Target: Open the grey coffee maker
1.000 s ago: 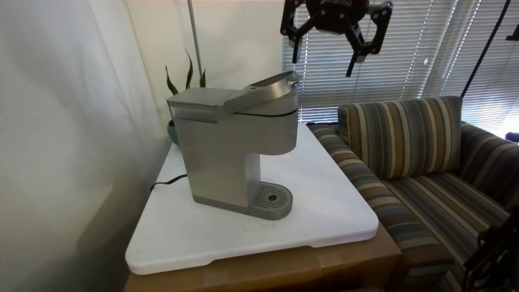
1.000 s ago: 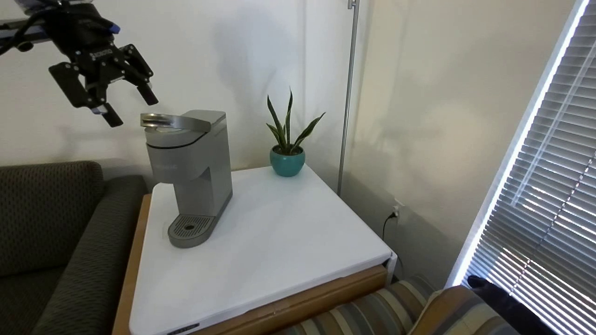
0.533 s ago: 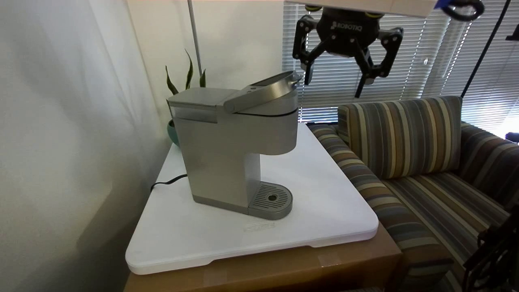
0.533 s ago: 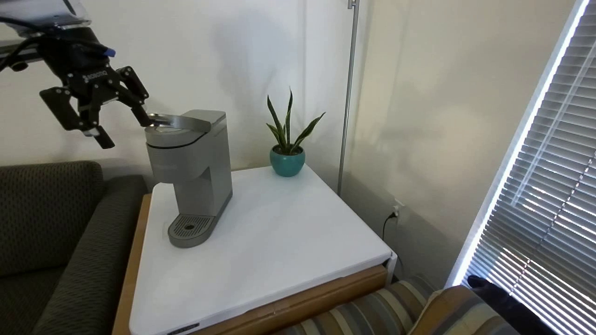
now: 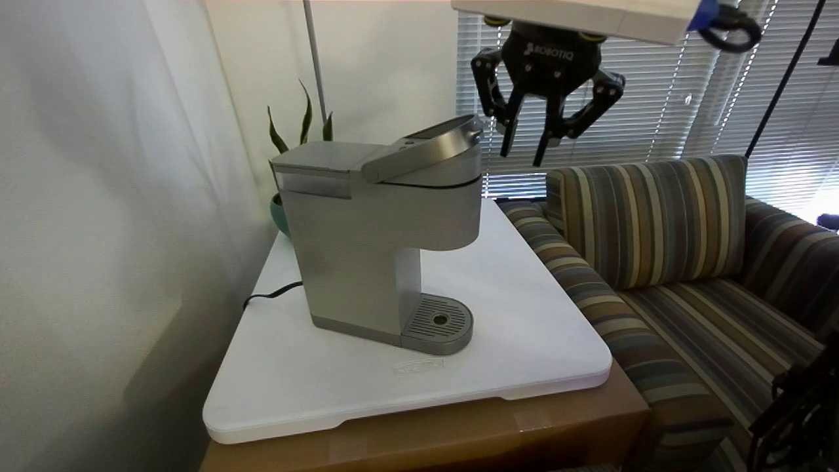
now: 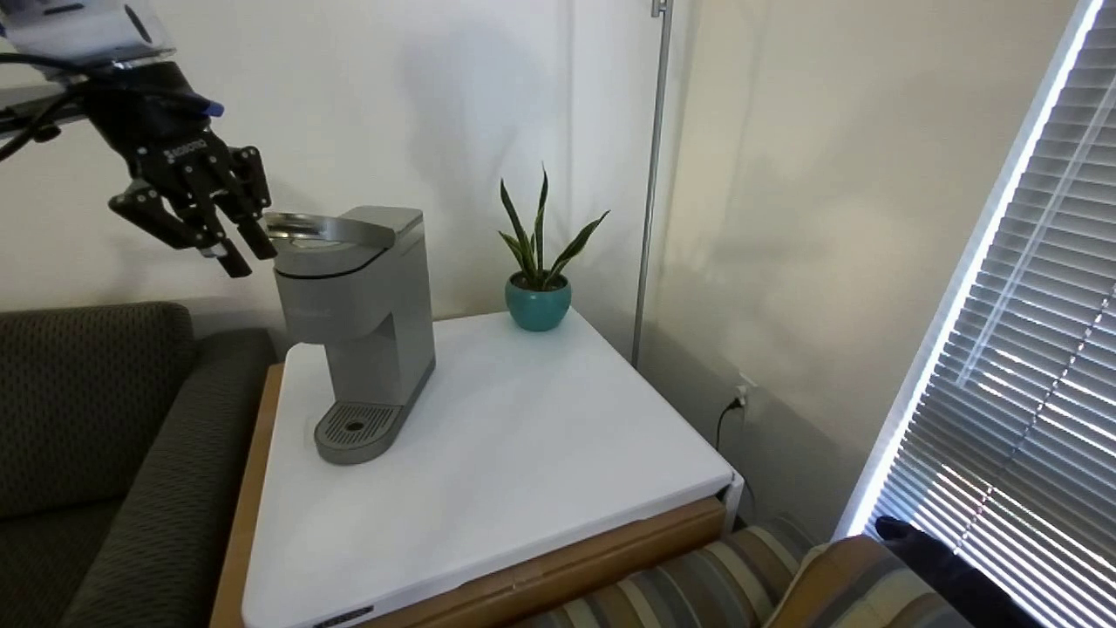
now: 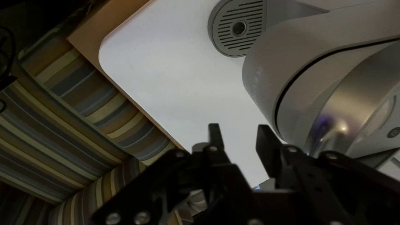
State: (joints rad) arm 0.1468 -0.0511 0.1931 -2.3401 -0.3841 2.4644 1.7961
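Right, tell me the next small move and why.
I'd probably ease the pincer toward the coffee maker, aiming just under its lid: that isn't swung back, and the pincer hangs in front, partly open, holding nothing, with a gap between.

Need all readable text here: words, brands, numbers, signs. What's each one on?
"ROBOTIQ": on the black body of the pincer.
Lettering on the front of the grey coffee maker: too blurred to read.
Round mark on its lid: can't make it out.
Faint marking on the white tabletop: unreadable.
Dark strip on the tabletop's edge: too small to tell if it's text.
No readable numbers.
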